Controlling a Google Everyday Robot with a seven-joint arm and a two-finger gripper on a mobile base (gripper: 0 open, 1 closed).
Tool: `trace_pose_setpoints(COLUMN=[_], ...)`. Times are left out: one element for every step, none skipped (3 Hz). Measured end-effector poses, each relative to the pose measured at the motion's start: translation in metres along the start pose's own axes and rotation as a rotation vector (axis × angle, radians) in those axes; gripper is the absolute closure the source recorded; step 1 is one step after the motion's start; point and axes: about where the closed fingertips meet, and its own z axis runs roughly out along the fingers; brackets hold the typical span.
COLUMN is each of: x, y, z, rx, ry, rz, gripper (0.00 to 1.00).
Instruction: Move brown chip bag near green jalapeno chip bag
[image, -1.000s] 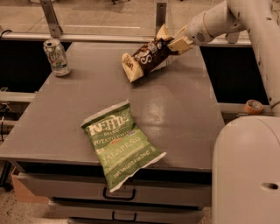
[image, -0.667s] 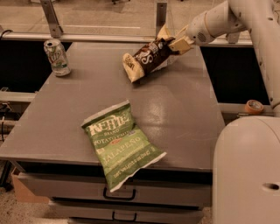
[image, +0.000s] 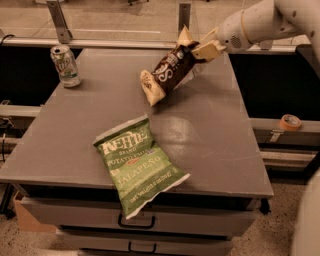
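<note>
Clutching brown chip bag (image: 169, 71), claw (image: 202, 50) above grey table (image: 220, 135)'s rear

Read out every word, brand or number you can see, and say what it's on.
"KETTLE BRAND" on the green chip bag.
"POTATO CHIPS", same bag.
"JALAPENO", same bag.
Lettering on the brown chip bag, held by the gripper over the far side of the table: too blurred.
Label on the soda can: too blurred.

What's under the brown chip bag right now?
Only bare table and shadow; the gripper holds the brown chip bag tilted by its top end. Its underside is hidden.
</note>
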Motion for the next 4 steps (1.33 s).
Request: trace_pose_setpoints(x=[-0.026,-0.023,-0.003,0.012], y=[0.042,0.089,0.129,0.147], z=[-0.032,-0.031,-0.014,0.003], rx=[0.018,-0.006,-0.033,-0.034], ry=[-0.026,-0.012,0.008,0.032], rz=[0.044,0.119,0.203,0.246], gripper=[1.00,1.00,1.00,1.00])
